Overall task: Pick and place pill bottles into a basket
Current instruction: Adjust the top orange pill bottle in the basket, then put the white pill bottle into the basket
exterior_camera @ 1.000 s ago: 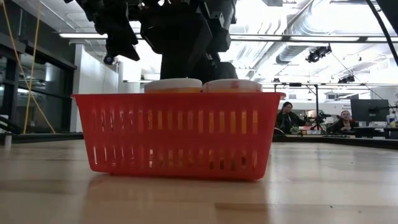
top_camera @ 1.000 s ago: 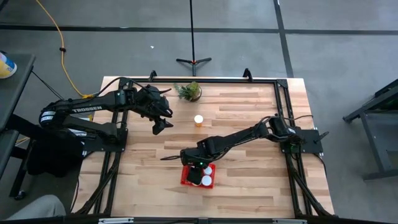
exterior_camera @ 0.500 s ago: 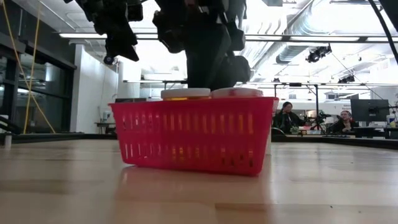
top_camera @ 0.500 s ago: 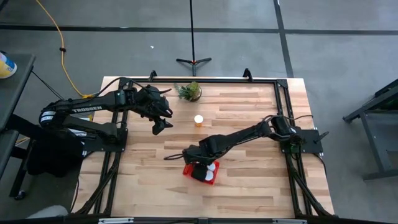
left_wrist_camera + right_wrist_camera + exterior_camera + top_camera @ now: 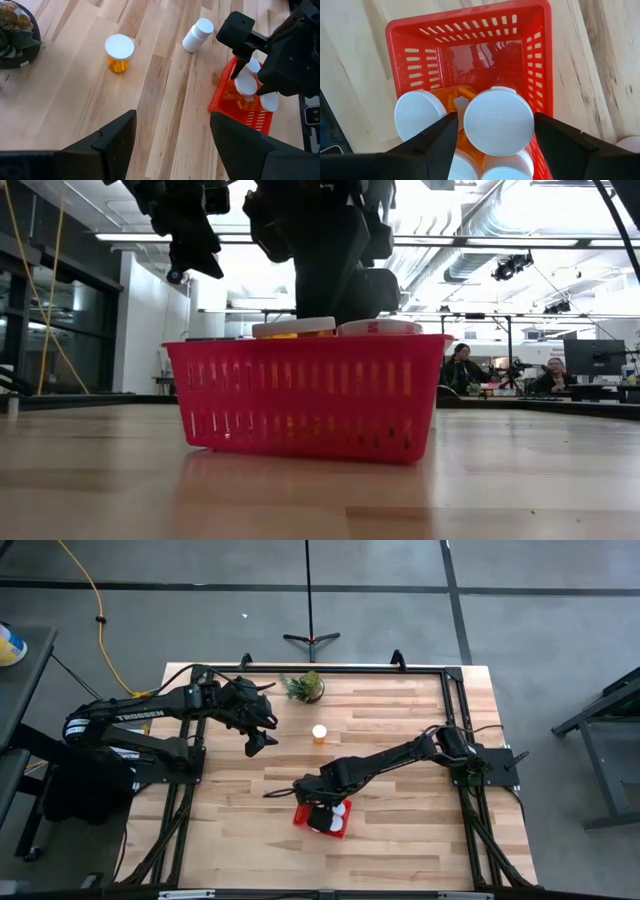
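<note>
Directly above the red basket (image 5: 470, 45), the right gripper (image 5: 492, 131) has opened around a white-capped pill bottle (image 5: 498, 121), releasing it; next, one upright bottle (image 5: 319, 733) awaits mid-bench beside the released left gripper (image 5: 257, 740).

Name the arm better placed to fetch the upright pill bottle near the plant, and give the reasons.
Left. Its tool hangs open just beside the upright bottle, which its wrist view shows standing unobstructed. The right tool is over the basket, its fingers either side of a bottle cap there.
</note>
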`<state>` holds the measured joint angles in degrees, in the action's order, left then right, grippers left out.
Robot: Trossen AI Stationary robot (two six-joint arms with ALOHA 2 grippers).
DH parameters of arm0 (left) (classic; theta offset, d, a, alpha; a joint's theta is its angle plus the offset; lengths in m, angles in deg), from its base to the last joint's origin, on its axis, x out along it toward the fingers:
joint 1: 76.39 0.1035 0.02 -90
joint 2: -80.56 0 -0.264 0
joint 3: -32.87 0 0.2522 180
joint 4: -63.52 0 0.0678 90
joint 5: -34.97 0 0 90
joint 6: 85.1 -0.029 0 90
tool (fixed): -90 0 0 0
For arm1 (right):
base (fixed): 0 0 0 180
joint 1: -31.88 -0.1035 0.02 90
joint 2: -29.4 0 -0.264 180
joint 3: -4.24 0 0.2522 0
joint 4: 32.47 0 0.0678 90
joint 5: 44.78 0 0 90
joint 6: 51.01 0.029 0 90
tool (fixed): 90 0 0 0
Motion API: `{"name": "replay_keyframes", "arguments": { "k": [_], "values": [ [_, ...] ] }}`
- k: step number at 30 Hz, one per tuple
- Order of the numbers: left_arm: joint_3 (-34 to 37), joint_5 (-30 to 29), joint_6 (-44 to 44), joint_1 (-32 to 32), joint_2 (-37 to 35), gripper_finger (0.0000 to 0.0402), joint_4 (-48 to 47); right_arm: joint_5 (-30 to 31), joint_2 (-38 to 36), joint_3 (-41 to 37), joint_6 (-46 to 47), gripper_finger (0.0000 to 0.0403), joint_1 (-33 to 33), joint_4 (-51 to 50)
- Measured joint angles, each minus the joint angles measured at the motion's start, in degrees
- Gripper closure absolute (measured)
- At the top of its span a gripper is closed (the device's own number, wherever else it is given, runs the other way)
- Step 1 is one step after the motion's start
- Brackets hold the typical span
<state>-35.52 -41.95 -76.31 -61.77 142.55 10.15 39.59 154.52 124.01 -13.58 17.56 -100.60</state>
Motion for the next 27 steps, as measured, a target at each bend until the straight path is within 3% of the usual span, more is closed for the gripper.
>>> {"name": "replay_keyframes", "arguments": {
  "k": [27],
  "values": [
    [0.0, 0.0, -1.48, 0.01, 0.0, 0.0115, 0.0, -3.96, -0.27, 0.11, -3.16, 0.0134, 2.76, -0.94]
  ]
}}
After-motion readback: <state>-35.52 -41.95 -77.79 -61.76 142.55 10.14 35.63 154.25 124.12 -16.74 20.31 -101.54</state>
